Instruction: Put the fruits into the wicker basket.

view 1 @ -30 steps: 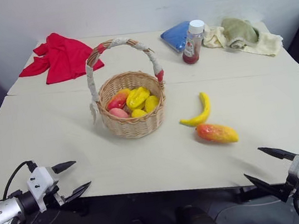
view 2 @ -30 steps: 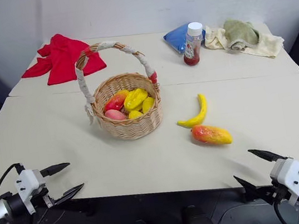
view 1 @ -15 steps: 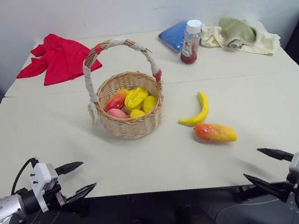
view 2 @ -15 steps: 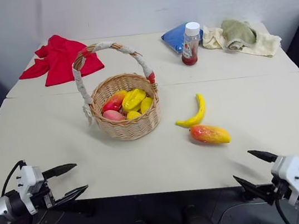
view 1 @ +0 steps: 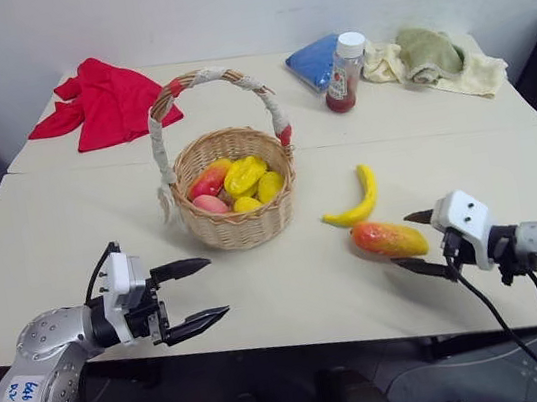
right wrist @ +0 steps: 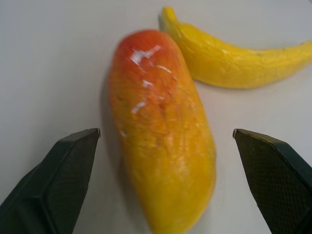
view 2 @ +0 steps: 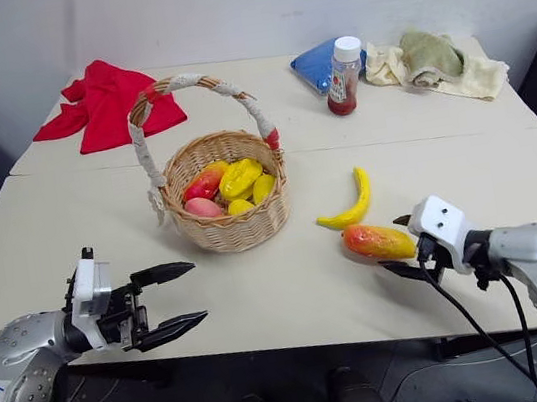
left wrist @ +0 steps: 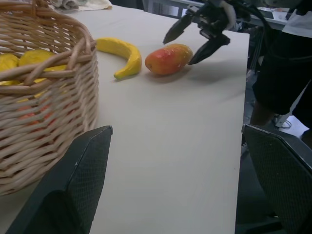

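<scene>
The wicker basket (view 1: 237, 228) stands mid-table with its arched handle up and several fruits inside. To its right on the table lie the yellow banana (view 1: 358, 203) and, just in front of it, the orange-red mango (view 1: 387, 239). My right gripper (view 1: 402, 241) is open at the mango's right end, one finger on each side of that end, not closed on it. In the right wrist view the mango (right wrist: 163, 136) lies between the fingers (right wrist: 53, 185), with the banana (right wrist: 229, 58) beyond. My left gripper (view 1: 216, 287) is open and empty in front of the basket.
A red cloth (view 1: 104, 102) lies at the back left. At the back right are a blue cloth (view 1: 313, 61), a white-capped bottle (view 1: 343, 77) and a green and cream towel (view 1: 435, 63). The table's front edge runs just under both arms.
Both arms have moved in from the front edge to over the table. The right gripper moved forward to the mango's end. The left gripper moved right, towards the basket.
</scene>
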You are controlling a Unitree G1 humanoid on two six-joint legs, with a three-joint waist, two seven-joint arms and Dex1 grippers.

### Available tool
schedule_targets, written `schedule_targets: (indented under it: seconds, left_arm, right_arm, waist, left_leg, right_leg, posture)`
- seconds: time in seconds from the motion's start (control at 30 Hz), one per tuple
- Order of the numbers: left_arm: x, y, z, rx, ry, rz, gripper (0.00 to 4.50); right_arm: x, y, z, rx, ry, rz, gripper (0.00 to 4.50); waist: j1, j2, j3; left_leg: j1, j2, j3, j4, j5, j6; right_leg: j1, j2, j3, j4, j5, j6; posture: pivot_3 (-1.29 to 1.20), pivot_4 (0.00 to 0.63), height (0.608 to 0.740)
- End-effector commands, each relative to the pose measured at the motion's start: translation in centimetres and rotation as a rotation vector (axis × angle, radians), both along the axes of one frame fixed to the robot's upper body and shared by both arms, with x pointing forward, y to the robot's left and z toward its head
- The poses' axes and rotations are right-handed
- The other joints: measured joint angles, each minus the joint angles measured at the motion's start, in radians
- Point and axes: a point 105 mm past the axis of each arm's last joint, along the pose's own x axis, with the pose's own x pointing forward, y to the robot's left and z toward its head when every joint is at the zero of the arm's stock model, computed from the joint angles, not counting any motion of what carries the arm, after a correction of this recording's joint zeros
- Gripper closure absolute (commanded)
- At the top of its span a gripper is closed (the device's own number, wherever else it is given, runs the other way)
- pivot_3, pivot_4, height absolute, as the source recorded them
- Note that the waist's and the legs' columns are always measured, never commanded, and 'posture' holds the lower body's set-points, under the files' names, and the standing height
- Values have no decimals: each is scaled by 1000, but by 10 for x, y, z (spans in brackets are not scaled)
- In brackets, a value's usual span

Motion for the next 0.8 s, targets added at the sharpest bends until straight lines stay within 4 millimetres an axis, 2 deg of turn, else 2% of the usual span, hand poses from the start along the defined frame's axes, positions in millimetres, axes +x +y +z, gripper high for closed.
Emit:
schedule_targets:
  seconds: [0.03,0.07,0.17,0.23,0.3,0.33,0.4,0.5,0.6,0.7,0.8]
  left_arm:
    - [-3,-1,4,7,-30,-15,0]
    - [-3,0,4,7,-30,-13,0]
    - [-10,2,8,-25,0,-17,0]
    - [-14,4,10,-34,11,-10,0]
    - [-15,6,11,-40,17,-1,0]
    - [-14,8,15,-59,14,24,0]
    - [-12,11,19,-85,11,58,0]
    - [-1,20,27,-169,-28,173,0]
    - [4,31,26,-216,-41,259,0]
    - [5,37,26,-246,-45,300,0]
    - [6,39,24,-248,-45,314,0]
  right_arm:
    - [6,8,-6,28,28,40,379]
    - [6,10,-6,38,32,55,538]
    - [6,17,0,77,30,110,1600]
    - [-18,32,11,145,103,283,2076]
    - [-33,41,22,183,124,387,2116]
    - [-31,59,41,240,87,420,2116]
    - [-30,82,65,308,53,455,2116]
    - [1,126,99,371,-72,378,2116]
    - [35,165,128,396,-204,294,2116]
    - [46,194,141,414,-217,282,2116]
    - [51,211,143,399,-219,270,2116]
  waist:
    - [0,0,0]
    - [0,0,0]
    - [-4,0,0]
    - [-7,0,0]
    - [-7,1,0]
    - [-9,1,0]
    - [-24,1,1]
    - [-40,0,2]
    - [-49,0,2]
    - [-38,-2,0]
    - [-23,-2,0]
  left_leg:
    - [0,0,0,0,0,0]
    - [0,0,0,0,0,0]
    - [0,0,0,1,0,0]
    - [0,0,0,2,0,0]
    - [0,0,-1,1,0,0]
    - [0,1,-1,1,0,0]
    - [0,1,-1,2,0,0]
    - [3,2,0,3,1,0]
    - [4,2,0,3,1,0]
    - [-1,2,-1,1,1,-3]
    - [-19,1,-1,5,0,-5]
  right_leg:
    - [0,0,0,0,0,0]
    - [0,0,0,0,0,0]
    - [0,0,0,1,0,0]
    - [0,0,0,1,0,0]
    - [0,0,0,2,0,0]
    - [0,0,-1,2,0,0]
    - [0,-1,0,4,0,0]
    - [1,0,1,5,0,0]
    - [1,0,-1,6,-1,-3]
    - [-7,-1,-1,12,-1,-4]
    - [-25,-3,-2,19,-2,-5]
  posture:
    - [0,150,740]
    - [0,150,740]
    - [0,150,740]
    - [0,150,740]
    - [0,150,740]
    - [0,150,740]
    - [0,150,740]
    - [0,150,740]
    - [0,150,740]
    - [0,150,740]
    - [0,150,740]
